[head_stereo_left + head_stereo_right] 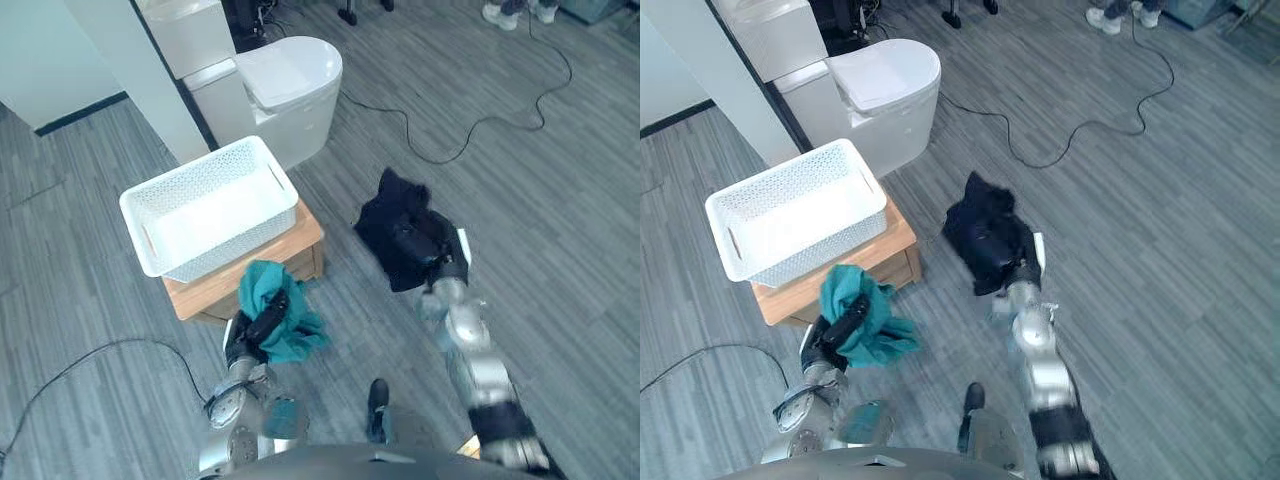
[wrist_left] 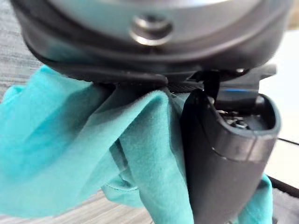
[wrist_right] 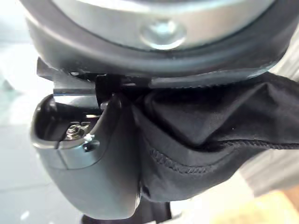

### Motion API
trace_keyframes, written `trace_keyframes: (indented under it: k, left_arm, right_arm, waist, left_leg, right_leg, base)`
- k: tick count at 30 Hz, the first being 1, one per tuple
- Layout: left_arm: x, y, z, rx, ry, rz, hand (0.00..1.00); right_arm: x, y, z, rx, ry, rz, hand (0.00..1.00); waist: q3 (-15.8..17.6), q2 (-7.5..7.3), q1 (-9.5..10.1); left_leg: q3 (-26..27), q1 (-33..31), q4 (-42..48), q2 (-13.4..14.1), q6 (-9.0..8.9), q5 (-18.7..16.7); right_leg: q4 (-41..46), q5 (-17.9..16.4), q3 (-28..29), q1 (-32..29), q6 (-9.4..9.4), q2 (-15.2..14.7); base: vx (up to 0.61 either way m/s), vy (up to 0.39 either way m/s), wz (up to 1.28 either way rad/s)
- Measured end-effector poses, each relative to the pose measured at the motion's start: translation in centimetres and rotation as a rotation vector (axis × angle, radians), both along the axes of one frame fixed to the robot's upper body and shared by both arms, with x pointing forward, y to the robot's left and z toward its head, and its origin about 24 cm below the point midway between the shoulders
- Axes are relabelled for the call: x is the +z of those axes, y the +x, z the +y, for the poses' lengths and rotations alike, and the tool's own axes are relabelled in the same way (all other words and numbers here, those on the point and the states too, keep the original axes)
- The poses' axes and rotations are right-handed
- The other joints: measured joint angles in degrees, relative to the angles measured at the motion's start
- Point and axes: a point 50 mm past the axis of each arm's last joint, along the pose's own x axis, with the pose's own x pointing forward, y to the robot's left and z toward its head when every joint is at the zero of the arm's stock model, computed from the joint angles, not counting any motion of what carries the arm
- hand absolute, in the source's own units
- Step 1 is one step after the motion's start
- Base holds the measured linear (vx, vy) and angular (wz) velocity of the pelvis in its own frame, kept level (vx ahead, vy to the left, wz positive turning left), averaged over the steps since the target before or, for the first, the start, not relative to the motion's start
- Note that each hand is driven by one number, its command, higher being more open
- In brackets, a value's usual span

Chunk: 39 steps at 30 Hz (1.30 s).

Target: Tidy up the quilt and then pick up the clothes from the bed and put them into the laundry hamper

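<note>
While we are carrying one garment in each hand, we are judging that the step in hand is the drop into the hamper, not the quilt. Nearest, at the lower left of the frame, our left hand (image 1: 262, 325) is clenching round the teal garment (image 1: 292, 338), thumb pressing the cloth against the fingers, with folds hanging below. Right of centre, our right hand (image 1: 437, 262) is gripping the black garment (image 1: 400, 225) the same way, above the floor. Beyond the teal cloth, the white laundry hamper (image 1: 186, 170) is sitting on a wooden stand (image 1: 305, 235), a toilet (image 1: 290, 75) behind it. Next, we think, each hand needs lifting over the hamper's rim before the fingers are loosening, the left being far closer.
</note>
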Motion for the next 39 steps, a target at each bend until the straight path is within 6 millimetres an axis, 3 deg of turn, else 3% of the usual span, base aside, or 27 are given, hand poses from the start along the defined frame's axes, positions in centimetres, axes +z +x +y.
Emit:
trace_keyframes:
  k: [1,2,4,5,6,7,8,9,10,13,14,15,16,18,20,22,23,24,25,28,30,33,39]
  left_arm:
    - [-0.2,-0.4,0.3,0.027,-0.001,0.017,0.0]
    - [-0.1,-0.3,0.5,0.042,0.0,0.018,0.0]
    - [0.7,0.2,0.1,0.028,-0.007,-0.022,0.0]
    - [1.4,0.5,0.0,0.017,-0.009,-0.06,0.0]
    - [1.7,0.7,0.0,0.011,-0.01,-0.077,0.0]
    - [2.3,0.9,0.2,0.014,-0.008,-0.11,0.0]
    - [2.6,0.9,0.4,0.028,-0.006,-0.122,0.0]
    - [2.9,1.1,0.6,0.035,-0.002,-0.134,0.0]
    - [3.2,1.0,1.3,0.06,0.01,-0.145,0.0]
    - [2.7,-0.1,2.0,0.086,0.029,-0.112,0.0]
    - [2.8,-0.4,1.9,0.083,0.035,-0.112,0.0]
    - [3.2,-0.2,1.9,0.06,0.048,-0.13,0.0]
    - [3.6,-0.1,1.9,0.046,0.058,-0.144,0.0]
    - [4.4,0.4,1.9,0.004,0.085,-0.184,0.0]
    - [5.5,1.3,1.8,-0.028,0.125,-0.235,0.0]
    - [6.3,2.3,1.7,-0.037,0.123,-0.283,0.0]
    - [6.7,2.7,1.6,-0.049,0.122,-0.303,0.0]
    - [6.9,2.8,1.9,-0.079,0.127,-0.32,0.0]
    - [6.7,2.6,1.7,-0.077,0.097,-0.317,0.0]
    - [6.6,2.6,0.6,-0.108,0.048,-0.333,0.0]
    - [6.6,2.6,-0.1,-0.131,0.011,-0.345,0.0]
    - [6.8,2.8,-0.2,-0.155,-0.011,-0.369,0.0]
    - [7.1,2.8,0.9,-0.163,-0.05,-0.397,0.0]
  right_arm:
    - [-0.3,-1.6,1.2,0.053,0.007,-0.003,0.0]
    - [-1.0,-2.2,2.3,0.094,0.026,0.025,0.0]
    - [-1.7,-2.1,2.8,0.09,0.024,0.052,0.0]
    - [-1.8,-1.7,2.6,0.071,0.021,0.058,0.0]
    - [-1.9,-1.5,2.4,0.058,0.017,0.063,0.0]
    - [-2.2,-1.0,1.7,0.023,0.009,0.081,0.0]
    - [-2.5,-0.8,1.0,-0.023,0.014,0.1,0.0]
    - [-2.5,-0.6,0.8,-0.037,0.011,0.103,0.0]
    - [-2.4,-0.2,0.5,-0.047,0.005,0.106,0.0]
    - [-2.0,0.2,0.3,-0.053,0.001,0.088,0.0]
    - [-1.7,0.5,0.2,-0.058,-0.03,0.07,0.0]
    - [-1.1,1.0,-0.1,-0.069,-0.034,0.047,0.0]
    - [-0.9,1.2,-0.2,-0.076,-0.034,0.037,0.0]
    - [-0.4,1.6,-0.3,-0.093,-0.058,0.014,0.0]
    - [0.6,2.4,-0.3,-0.091,-0.061,-0.027,0.0]
    - [1.8,3.3,0.0,-0.071,-0.069,-0.08,0.0]
    - [2.4,3.5,0.4,-0.049,-0.069,-0.103,0.0]
    - [3.0,3.3,1.5,0.002,-0.066,-0.129,0.0]
    - [3.5,3.5,2.5,0.068,-0.088,-0.154,0.0]
    - [3.7,3.4,3.3,0.149,-0.121,-0.175,0.0]
    - [3.7,3.3,3.5,0.164,-0.124,-0.176,0.0]
    - [3.5,3.3,3.4,0.188,-0.146,-0.169,0.0]
    - [0.6,3.8,3.9,0.284,-0.246,-0.057,0.0]
  waist:
    - [0.1,-0.15,-1.16]
    - [0.3,-0.3,-1.58]
    - [0.8,0.18,-1.56]
    - [1.4,0.76,-1.53]
    - [1.4,1.46,-1.47]
    - [1.6,1.91,-1.37]
    - [1.6,0.72,-1.53]
    - [1.9,-0.08,-1.34]
    - [2.1,-1.16,-1.06]
    - [2.0,-2.01,-2.01]
    - [1.8,-1.94,-2.64]
    - [1.7,-2.1,-4.08]
    - [1.6,-2.45,-4.64]
    - [1.1,-3.53,-6.1]
    - [1.0,-3.81,-6.45]
    - [1.0,-3.74,-6.37]
    - [0.8,-4.12,-6.12]
    - [-0.5,-6.53,-5.79]
    - [-1.3,-5.41,-5.01]
    - [-2.4,-3.54,-4.28]
    - [-2.5,-3.44,-4.32]
    - [-3.3,-3.56,-4.31]
    - [-5.1,-3.77,-4.05]
  left_leg:
    - [8.0,-3.0,6.9,2.2,-1.02,2.5]
    - [18.2,-5.1,12.5,6.6,0.15,3.8]
    - [30.8,-7.8,13.7,12.0,1.87,1.6]
    - [35.8,-9.7,10.6,13.2,2.88,0.8]
    - [37.5,-10.2,7.8,13.1,3.0,0.9]
    - [41.9,-9.4,1.6,12.5,5.61,1.2]
    - [44.4,-7.8,-3.2,9.8,8.11,0.5]
    - [45.2,-7.5,-4.5,8.8,9.17,0.9]
    - [45.8,-7.2,-5.5,7.1,10.07,1.4]
    - [45.1,-3.3,-10.5,2.5,11.4,1.4]
    - [43.9,-1.3,-14.2,0.8,11.35,1.7]
    - [41.0,1.6,-19.5,-0.6,11.17,3.6]
    - [39.7,2.4,-21.1,-1.1,11.82,4.8]
    - [36.9,3.1,-22.5,-1.6,12.1,5.9]
    - [33.3,4.1,-23.1,-1.6,11.91,6.2]
    - [29.7,4.1,-23.7,-1.6,11.17,6.4]
    - [28.3,4.1,-24.0,-1.8,10.3,6.5]
    - [26.7,4.3,-23.9,-3.7,7.95,5.3]
    - [26.7,4.0,-22.9,-1.9,6.05,4.0]
    - [27.1,4.7,-23.8,1.3,4.45,3.6]
    - [27.1,6.5,-25.5,1.7,3.92,3.9]
    - [26.8,7.7,-26.7,1.3,4.1,4.1]
    - [25.9,7.8,-27.5,-0.2,4.74,4.6]
  right_leg:
    - [-2.3,-0.8,-1.7,3.7,-0.37,-0.1]
    - [-4.6,-0.9,-3.2,7.2,-0.58,-0.3]
    - [-6.5,-1.4,-5.3,9.6,-0.66,-0.5]
    - [-6.8,-2.2,-6.7,10.0,-0.16,-0.8]
    - [-6.6,-2.5,-7.6,10.0,0.2,-1.0]
    - [-5.2,-4.0,-8.7,9.7,1.49,-1.7]
    - [-3.9,-5.1,-9.6,8.8,1.99,-3.4]
    - [-3.8,-5.2,-10.0,8.7,2.37,-4.2]
    - [-4.2,-5.3,-10.9,9.1,2.74,-5.2]
    - [-3.2,-4.5,-11.9,12.1,3.79,-7.8]
    - [3.3,-4.5,-12.4,10.4,3.81,-9.1]
    - [20.6,-3.0,-11.0,3.4,4.19,-12.0]
    - [27.9,-1.2,-8.7,-0.3,4.72,-13.0]
    - [37.4,-3.6,-2.6,-6.8,3.8,-12.8]
    - [31.7,-6.3,-1.3,-9.2,2.37,-12.0]
    - [18.5,-6.8,4.5,-10.3,1.71,-9.1]
    - [9.4,-5.3,8.3,-9.7,2.98,-7.6]
    - [0.4,6.0,10.3,-8.9,5.21,-8.6]
    - [-3.1,5.3,9.3,-6.2,5.66,-7.9]
    - [-6.3,5.7,7.2,-3.6,5.14,-5.3]
    - [-6.4,5.7,6.9,-2.3,5.14,-4.8]
    - [-6.9,6.0,6.4,-1.3,5.1,-5.1]
    - [-10.4,8.0,5.7,0.8,5.63,-6.4]
  base:
    - [0.25,-0.144,0.74]
    - [0.16,-0.086,0.68]
    - [0.1,-0.011,0.67]
    - [0.1,0.05,0.67]
    - [0.07,0.129,0.65]
    - [0.1,0.17,0.75]
    - [0.12,0.181,0.78]
    - [0.14,0.171,0.68]
    - [0.15,0.129,0.48]
    - [0.2,0.142,0.52]
    - [0.16,0.163,0.91]
    - [0.2,0.151,0.87]
    - [0.15,0.087,0.89]
    - [0.2,-0.029,0.96]
    - [0.23,-0.105,1.03]
    - [0.2,-0.19,0.87]
    - [0.21,-0.275,1.01]
    - [0.31,-0.402,0.92]
    - [0.25,-0.319,0.58]
    - [0.18,-0.206,0.17]
    - [0.11,-0.076,0.1]
    - [0.06,0.028,0.08]
    - [0.03,0.053,0.14]
